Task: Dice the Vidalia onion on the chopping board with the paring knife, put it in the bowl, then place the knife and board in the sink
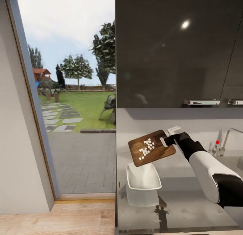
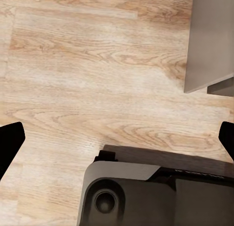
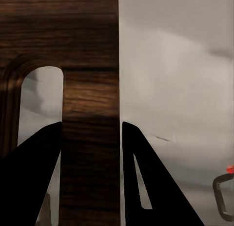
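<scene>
Above bowl (image 1: 143, 177), right jaws (image 1: 167, 140) pinching chopping board (image 1: 152, 152), left jaws (image 2: 117, 138) spread

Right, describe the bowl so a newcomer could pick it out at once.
Start at the grey countertop that runs right of the big garden window, under the dark wall cabinets. Near its left edge sits the bowl, just below the wooden chopping board, which the right gripper holds in the air with diced onion on it. It is the deep, white, squarish, empty dish.
</scene>
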